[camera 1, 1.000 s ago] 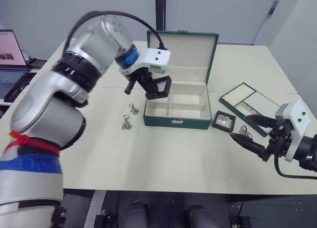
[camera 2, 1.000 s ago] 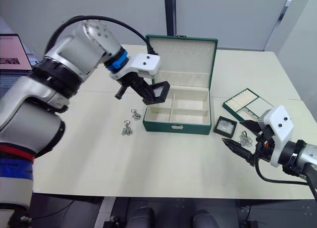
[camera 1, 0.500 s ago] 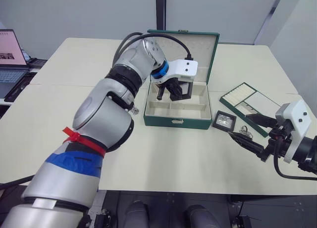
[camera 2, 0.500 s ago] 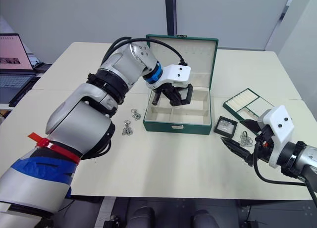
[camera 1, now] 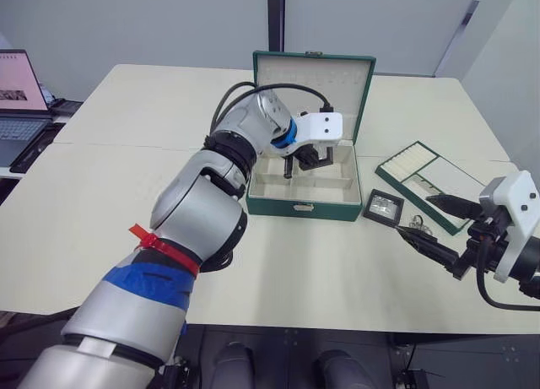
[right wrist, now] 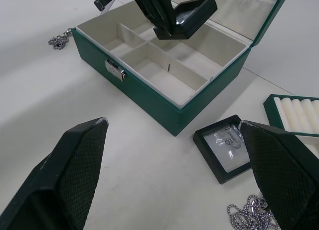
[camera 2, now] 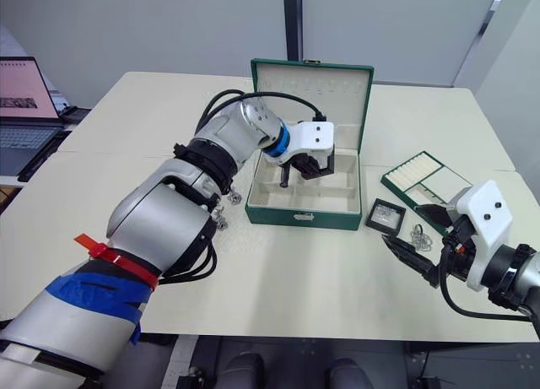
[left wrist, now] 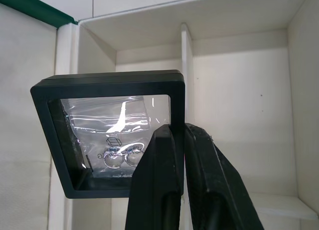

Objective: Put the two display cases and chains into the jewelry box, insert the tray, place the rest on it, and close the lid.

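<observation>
Your left gripper (left wrist: pixel 174 140) pinches one display case (left wrist: pixel 107 140) above the open jewelry box (camera 1: pixel 299 205), while your right gripper (camera 1: pixel 440 230), fingers spread, hovers near the second case (camera 1: pixel 382 208), tray (camera 1: pixel 422 180) and linked rings (camera 1: pixel 418 229).

Legible text: none. Laptop screen (camera 1: pixel 18 78) at the table's far left shows page content too small to read. Display case (left wrist: pixel 107 138) window carries a small unreadable printed mark.
</observation>
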### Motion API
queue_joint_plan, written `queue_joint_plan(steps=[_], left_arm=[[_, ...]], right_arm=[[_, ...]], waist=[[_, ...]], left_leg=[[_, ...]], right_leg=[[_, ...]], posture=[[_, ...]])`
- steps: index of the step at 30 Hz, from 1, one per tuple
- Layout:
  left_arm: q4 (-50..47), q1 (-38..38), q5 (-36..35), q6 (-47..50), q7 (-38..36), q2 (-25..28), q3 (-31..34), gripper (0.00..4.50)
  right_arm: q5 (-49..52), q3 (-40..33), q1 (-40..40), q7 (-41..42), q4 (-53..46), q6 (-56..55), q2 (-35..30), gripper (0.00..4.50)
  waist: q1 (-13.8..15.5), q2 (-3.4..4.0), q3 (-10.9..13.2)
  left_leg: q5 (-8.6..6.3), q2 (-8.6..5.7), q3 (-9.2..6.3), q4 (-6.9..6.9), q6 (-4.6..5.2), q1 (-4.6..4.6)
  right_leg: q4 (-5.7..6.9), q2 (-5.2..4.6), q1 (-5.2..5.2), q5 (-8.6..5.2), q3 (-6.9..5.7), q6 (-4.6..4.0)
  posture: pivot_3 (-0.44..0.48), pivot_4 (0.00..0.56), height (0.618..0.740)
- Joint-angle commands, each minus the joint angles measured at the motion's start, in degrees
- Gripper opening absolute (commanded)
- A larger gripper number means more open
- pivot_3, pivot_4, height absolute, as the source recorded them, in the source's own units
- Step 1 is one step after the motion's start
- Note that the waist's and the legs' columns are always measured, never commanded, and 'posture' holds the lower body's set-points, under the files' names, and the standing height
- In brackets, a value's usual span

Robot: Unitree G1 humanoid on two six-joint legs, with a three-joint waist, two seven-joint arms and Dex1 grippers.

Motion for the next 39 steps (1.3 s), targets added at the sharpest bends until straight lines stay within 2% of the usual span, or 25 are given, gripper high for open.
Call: queue_joint_plan(steps=[1,22,31,34,39], left_arm=[[-0.2,-0.2,1.9,-1.5,2.4,-0.6,1.4,0.03],[0.7,1.7,5.6,-1.6,4.7,-2.0,4.4,0.03],[0.7,1.4,5.7,-1.5,3.6,-1.3,5.4,2.76],[0.4,0.4,4.0,0.1,0.5,-0.7,7.5,3.66],[-1.3,-2.3,-1.7,4.7,-9.4,3.2,14.0,3.66]], right_arm=[[1.8,-2.9,0.6,-0.8,-1.8,-0.3,-1.1,4.50],[6.3,-6.8,4.3,-3.5,-2.7,-0.7,-3.7,4.50],[6.6,-6.0,4.2,-4.0,-2.3,-1.2,-4.1,4.50],[6.4,-5.0,3.4,-3.9,-1.9,-1.5,-4.4,4.50],[6.1,-2.5,1.0,-3.2,-0.7,-2.2,-5.1,4.50]], waist=[[0.1,0.00,0.0],[0.1,0.02,0.0],[0.1,0.02,0.0],[0.1,0.03,0.0],[-0.2,0.03,0.0]], left_leg=[[0.00,-0.01,0.00,0.00,0.00,0.00],[0.03,-0.01,-0.02,0.00,-0.01,-0.02],[0.03,-0.02,-0.02,0.00,-0.01,-0.02],[0.03,-0.02,-0.02,0.00,0.00,-0.02],[0.04,-0.01,-0.02,-0.01,0.00,-0.01]], right_leg=[[0.00,0.00,0.00,0.00,0.00,0.00],[0.01,0.00,0.02,0.00,-0.02,0.00],[0.01,0.00,0.02,0.00,-0.03,0.00],[0.01,0.00,0.02,0.00,-0.03,0.00],[0.03,0.01,0.01,0.00,-0.04,0.00]], posture=[[0.000,0.150,0.740],[0.000,0.150,0.740],[0.000,0.150,0.740],[0.000,0.150,0.740],[0.000,0.150,0.740]])
